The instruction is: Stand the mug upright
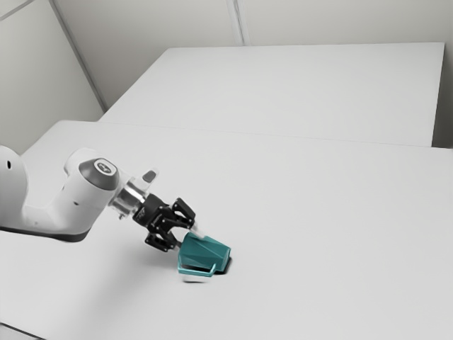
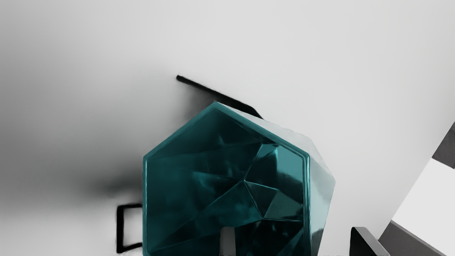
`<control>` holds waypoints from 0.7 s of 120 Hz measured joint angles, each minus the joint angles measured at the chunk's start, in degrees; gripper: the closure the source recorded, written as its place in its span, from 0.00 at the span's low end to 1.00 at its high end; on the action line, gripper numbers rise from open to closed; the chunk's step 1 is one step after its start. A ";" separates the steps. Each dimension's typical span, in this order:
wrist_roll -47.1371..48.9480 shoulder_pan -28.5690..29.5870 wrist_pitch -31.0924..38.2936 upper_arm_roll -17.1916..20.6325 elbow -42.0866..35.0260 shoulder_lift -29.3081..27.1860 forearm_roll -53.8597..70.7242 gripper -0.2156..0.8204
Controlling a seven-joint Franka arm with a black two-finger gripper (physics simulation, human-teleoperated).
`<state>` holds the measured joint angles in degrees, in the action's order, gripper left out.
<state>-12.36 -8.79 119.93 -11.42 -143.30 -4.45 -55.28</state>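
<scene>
wide-open, empty black end effector point(image 1: 189, 239) at mouth of glossy, faceted teal mug point(image 1: 205, 252)

Technician: Specify the mug point(image 1: 204, 249).
Manual: Teal, patterned with angular facets in darker and lighter shades; thin, brighter teal lines trace the rim point(image 2: 145, 199). Handle point(image 1: 196, 273): light teal in the exterior view.
Technician: Remaining finishes?
Manual: Gripper point(image 1: 188, 239): black. Arm point(image 1: 73, 207): white, with a dark grey joint cap point(image 1: 90, 172). Table point(image 1: 318, 212): plain, pale grey.
</scene>
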 joint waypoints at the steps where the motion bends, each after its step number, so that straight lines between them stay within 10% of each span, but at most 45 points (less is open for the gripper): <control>1: 0.16 0.00 -0.05 0.00 -0.01 0.01 -0.03 0.56; 31: 4.48 0.10 -0.95 -0.03 -0.02 0.46 -0.03 0.83; 84: 9.56 -1.51 -1.20 0.09 4.16 -0.62 4.32 0.95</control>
<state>-2.81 -10.30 118.73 -11.34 -139.14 -5.08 -50.96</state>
